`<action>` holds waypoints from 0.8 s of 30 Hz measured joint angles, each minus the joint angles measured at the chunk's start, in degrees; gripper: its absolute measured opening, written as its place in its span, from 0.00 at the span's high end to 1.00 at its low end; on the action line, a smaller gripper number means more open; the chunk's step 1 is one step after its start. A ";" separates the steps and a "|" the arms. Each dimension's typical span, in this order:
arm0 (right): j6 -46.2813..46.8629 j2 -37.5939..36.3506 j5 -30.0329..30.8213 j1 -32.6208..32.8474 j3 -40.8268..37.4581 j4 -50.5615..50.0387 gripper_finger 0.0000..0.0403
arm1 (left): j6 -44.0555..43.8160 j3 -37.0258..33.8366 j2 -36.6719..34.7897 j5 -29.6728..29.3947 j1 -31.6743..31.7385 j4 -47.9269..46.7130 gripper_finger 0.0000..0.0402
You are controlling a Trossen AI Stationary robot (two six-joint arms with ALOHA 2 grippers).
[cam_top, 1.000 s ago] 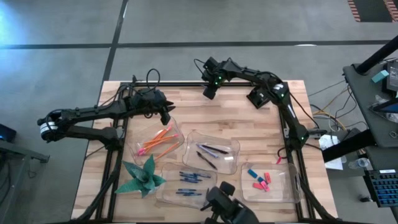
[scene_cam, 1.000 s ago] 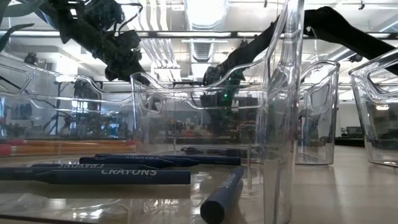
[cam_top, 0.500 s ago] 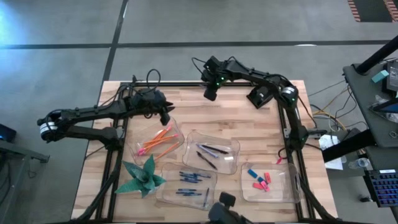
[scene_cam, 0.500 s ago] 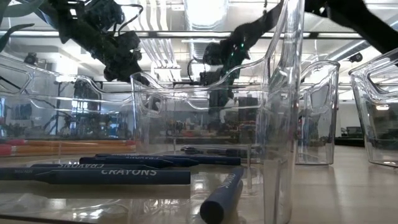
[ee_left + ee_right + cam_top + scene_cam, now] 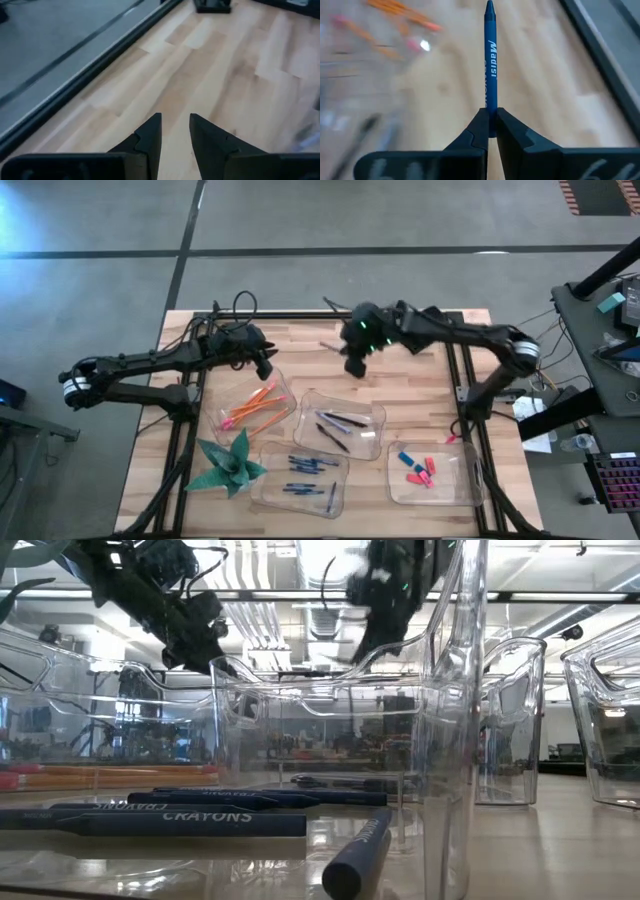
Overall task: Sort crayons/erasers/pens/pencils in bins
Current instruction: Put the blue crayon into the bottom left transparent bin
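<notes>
My right gripper (image 5: 352,365) hangs over the wood just beyond the far side of the bins, shut on a blue crayon (image 5: 490,60). Four clear bins sit on the near half of the table. One holds the orange and red pencils (image 5: 252,405), one holds dark pens (image 5: 338,425), one holds blue crayons (image 5: 305,473), and one holds the erasers (image 5: 418,470). My left gripper (image 5: 267,370) hovers open above the far end of the pencil bin, with nothing between its fingers (image 5: 150,135). My right gripper pinches the blue crayon between its two fingers at its blunt end (image 5: 491,107). The crayon runs along the fingers and sticks out forward past their tips, pointed end away. The fingers slant down from the table's far right. The crayon is clear of the table.
A green folded-paper plant (image 5: 228,465) stands at the near left beside the crayon bin. Bare wood (image 5: 300,350) lies between the two grippers on the far half. A black frame rail (image 5: 250,315) runs along the far edge.
My right gripper has swung from the table's far edge toward the near edge and the bins, rising as it went and staying shut on the blue crayon. Its arm has folded back from a stretched-out pose.
</notes>
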 joint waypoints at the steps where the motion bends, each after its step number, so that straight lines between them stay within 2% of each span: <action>1: 1.56 -2.13 -0.14 1.76 -2.54 2.02 0.96 | 0.02 0.00 0.00 -0.73 0.00 0.00 0.78; 7: 10.76 -12.29 -0.08 13.97 -14.60 15.67 0.96 | 0.04 0.00 0.00 -4.68 0.00 0.00 0.78; 12: 16.68 -15.39 0.15 23.83 -20.85 27.75 0.96 | 0.04 0.00 0.00 -4.86 -0.02 0.00 0.78; 19: 17.43 -11.24 0.44 34.20 -22.25 39.24 0.96 | -0.17 0.00 0.11 -4.89 -0.02 0.04 0.78; 24: 17.41 -4.39 0.49 38.65 -17.69 39.74 0.96 | -0.28 0.00 0.44 -4.86 -0.02 -0.01 0.78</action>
